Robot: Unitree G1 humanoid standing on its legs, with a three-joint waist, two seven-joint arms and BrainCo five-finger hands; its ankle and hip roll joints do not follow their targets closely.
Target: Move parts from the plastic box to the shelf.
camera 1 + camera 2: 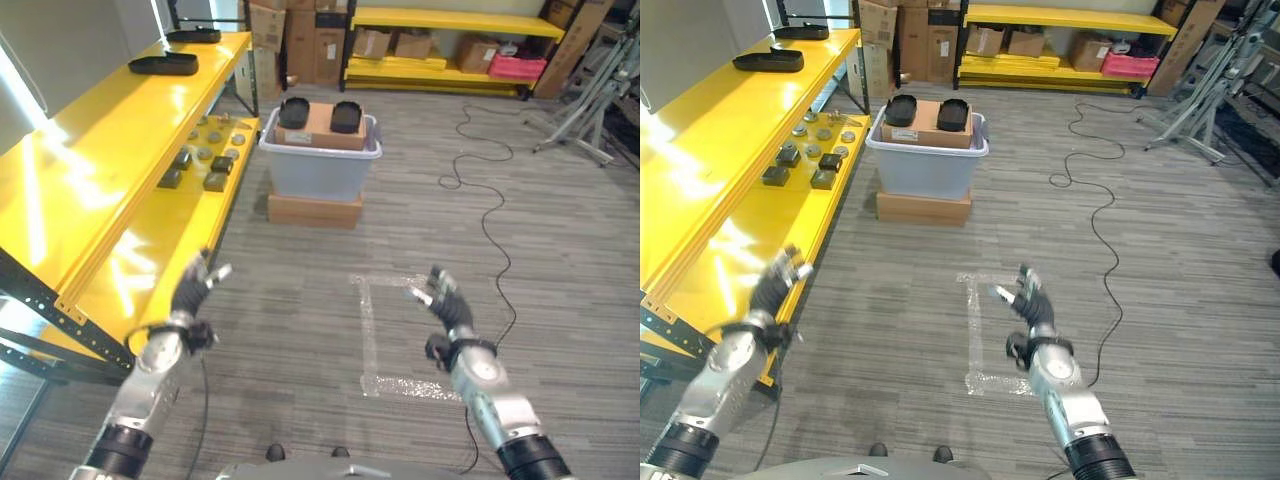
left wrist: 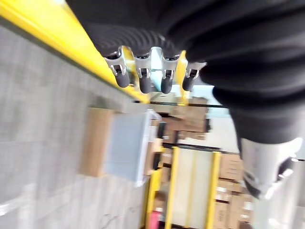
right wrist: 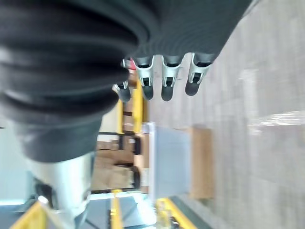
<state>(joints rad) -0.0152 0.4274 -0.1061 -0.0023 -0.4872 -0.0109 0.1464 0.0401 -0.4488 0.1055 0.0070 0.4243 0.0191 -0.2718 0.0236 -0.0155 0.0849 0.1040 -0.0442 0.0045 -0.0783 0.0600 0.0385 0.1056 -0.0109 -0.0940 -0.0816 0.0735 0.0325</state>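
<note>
The left hand (image 1: 192, 290) hung low over the carpeted floor (image 1: 560, 230), close beside the front edge of the yellow shelf (image 1: 100, 170), its fingers (image 2: 143, 78) loosely extended and holding nothing. The right hand (image 1: 445, 305) was raised about level with it, well apart from it, above a rectangle of clear tape (image 1: 372, 340) stuck to the carpet; its fingers (image 3: 167, 83) were likewise relaxed and empty. Farther ahead, near the far end of the shelf, stood the grey plastic box (image 1: 320, 165), resting on a flat cardboard box (image 1: 314, 210). Across its open top sat a brown carton (image 1: 322, 128), and on that lay two black oval parts (image 1: 295, 112), side by side. On the shelf's lower deck, just beside the plastic box, a cluster of small dark blocks and round metal pieces (image 1: 205, 155) lay spread out. On the upper deck two black oval trays (image 1: 165, 64) rested, one behind the other. A second yellow rack (image 1: 450, 40) loaded with cardboard boxes stood against the far wall, and a metal stand (image 1: 585, 110) stood off to the right.
</note>
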